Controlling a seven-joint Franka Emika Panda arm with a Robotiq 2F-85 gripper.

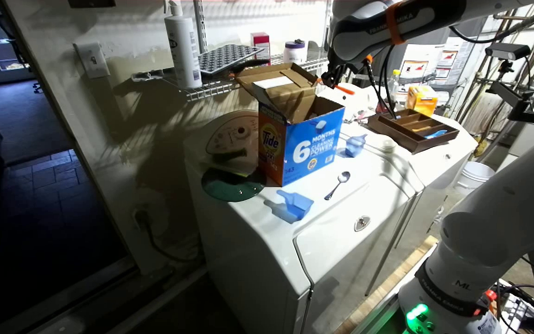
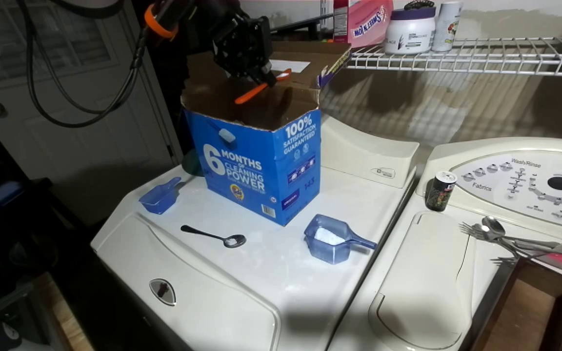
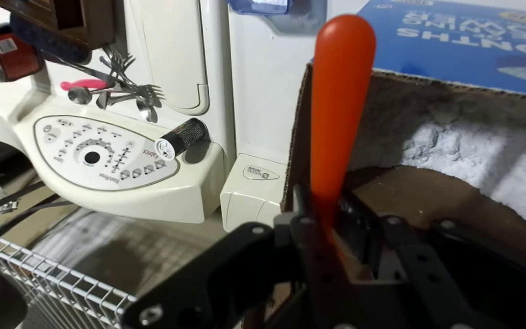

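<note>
White laundry machines (image 1: 248,260) form the counter (image 2: 271,265) below a wire shelf (image 2: 476,58). The claw (image 2: 268,80) grips an orange utensil (image 2: 251,93) above an open blue Tide box (image 2: 242,165). White powder (image 3: 457,151) inside shows clearly only in the wrist view; tiled floor (image 1: 60,174), only in an exterior view.

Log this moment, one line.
gripper: holds orange utensil | place: over open Tide box | inside: white powder | nearby: metal spoon

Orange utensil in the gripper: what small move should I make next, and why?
I'd probably ease the gripper upward, without tipping the orange utensil, before any sideways travel. In an exterior view one end seems to carry something white, perhaps powder, and in the wrist view it overlaps the rim of the open box, clearance unclear.
</note>
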